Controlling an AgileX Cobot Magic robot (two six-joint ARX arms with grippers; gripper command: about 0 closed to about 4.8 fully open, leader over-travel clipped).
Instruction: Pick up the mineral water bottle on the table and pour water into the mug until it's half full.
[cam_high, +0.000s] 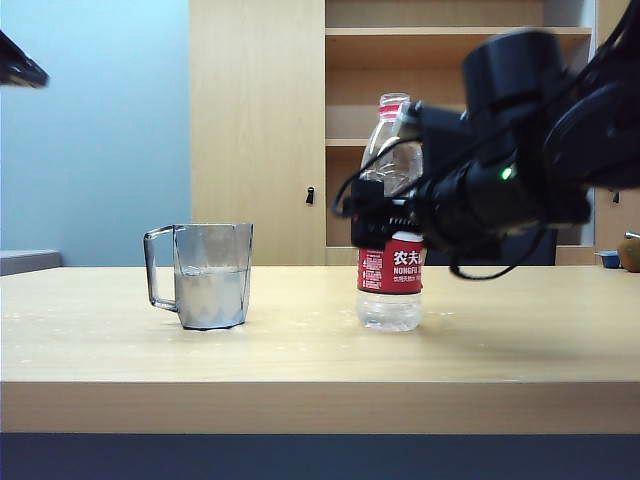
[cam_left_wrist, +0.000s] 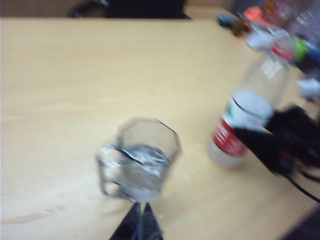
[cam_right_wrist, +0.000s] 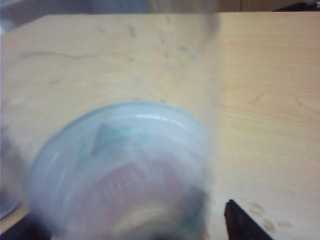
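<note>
A wide light wooden table (cam_high: 320, 365) carries two things, both upright and well apart: a grey see-through mug (cam_high: 205, 275), partly filled with water (cam_high: 210, 295), toward the left, and a clear water bottle (cam_high: 391, 225) with a red label near the middle.

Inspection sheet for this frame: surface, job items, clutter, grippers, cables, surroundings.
Surface: table, light wood grain, faint marks.
Job's things: mineral water bottle upright on the table, no cap seen, little water left; mug standing to its left, apart, about half full of water.
Clutter: small blurred items at the table's far right edge.
Grippers: left gripper shut, hovering near the mug; right gripper around the bottle's middle, not yet gripping it.
Cables: black cable looping off the right arm.
Surroundings: wooden shelf unit, blue wall.
</note>
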